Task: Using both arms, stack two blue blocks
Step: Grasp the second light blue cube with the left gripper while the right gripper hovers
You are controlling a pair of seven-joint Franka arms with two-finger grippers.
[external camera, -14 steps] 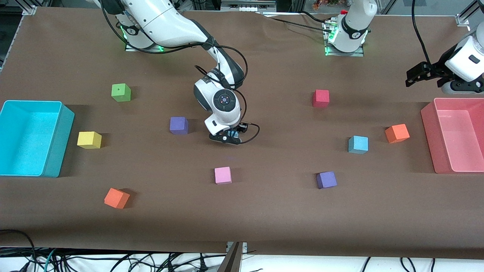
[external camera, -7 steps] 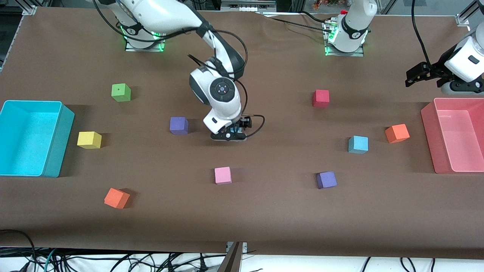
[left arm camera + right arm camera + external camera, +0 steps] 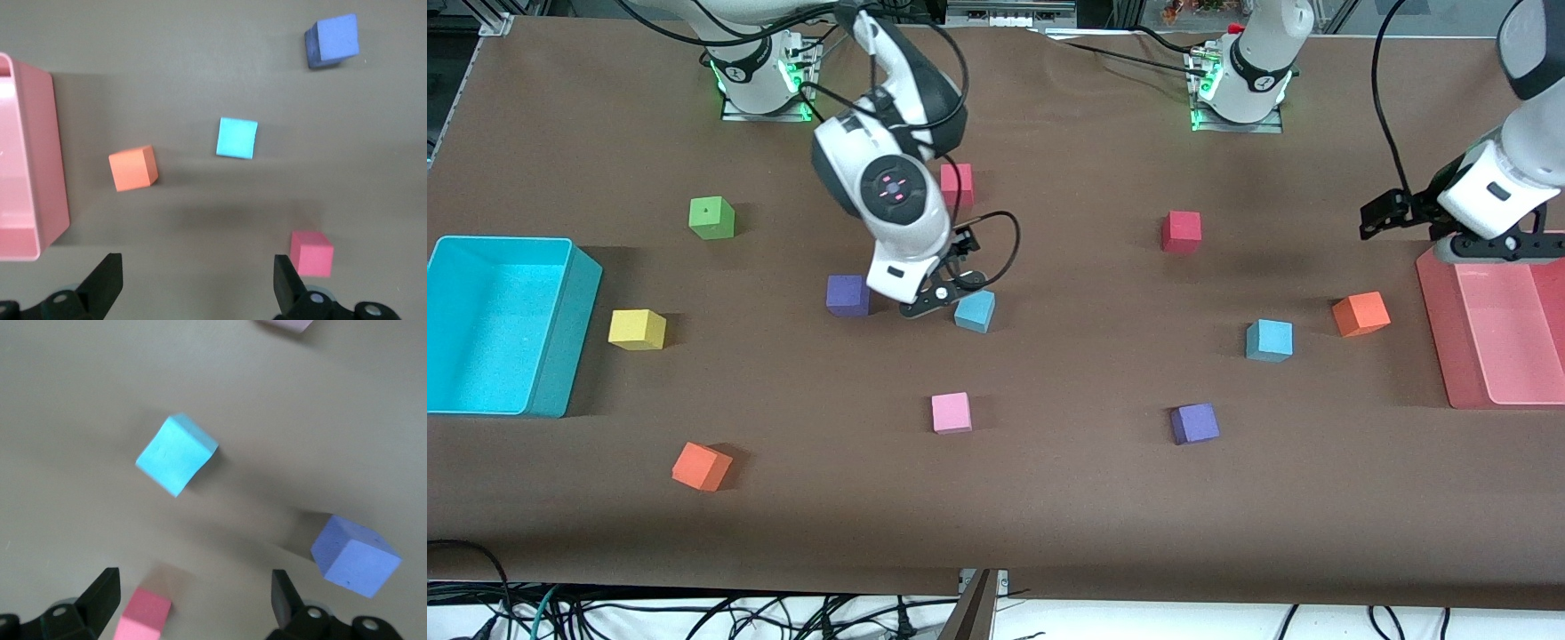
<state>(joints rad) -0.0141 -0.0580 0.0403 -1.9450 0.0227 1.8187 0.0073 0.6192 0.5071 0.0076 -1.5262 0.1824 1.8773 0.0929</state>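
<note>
One sky-blue block (image 3: 975,310) lies free on the brown table near the middle; it also shows in the right wrist view (image 3: 177,453). The second blue block (image 3: 1269,340) lies toward the left arm's end, beside an orange cube (image 3: 1360,313); it also shows in the left wrist view (image 3: 237,138). My right gripper (image 3: 943,296) hangs open and empty high above the table, between the first blue block and a purple cube (image 3: 847,295), touching neither. My left gripper (image 3: 1385,213) is open and empty, up over the table beside the pink bin (image 3: 1436,329).
A cyan bin (image 3: 565,356) stands at the right arm's end. Loose cubes: green (image 3: 711,218), yellow (image 3: 637,329), orange (image 3: 702,466), pink (image 3: 951,412), purple (image 3: 1194,423), red (image 3: 1182,231) and red (image 3: 957,184).
My right gripper has let go of the blue block, left it on the table, and risen back toward its base. My left arm has come down a little toward the pink bin.
</note>
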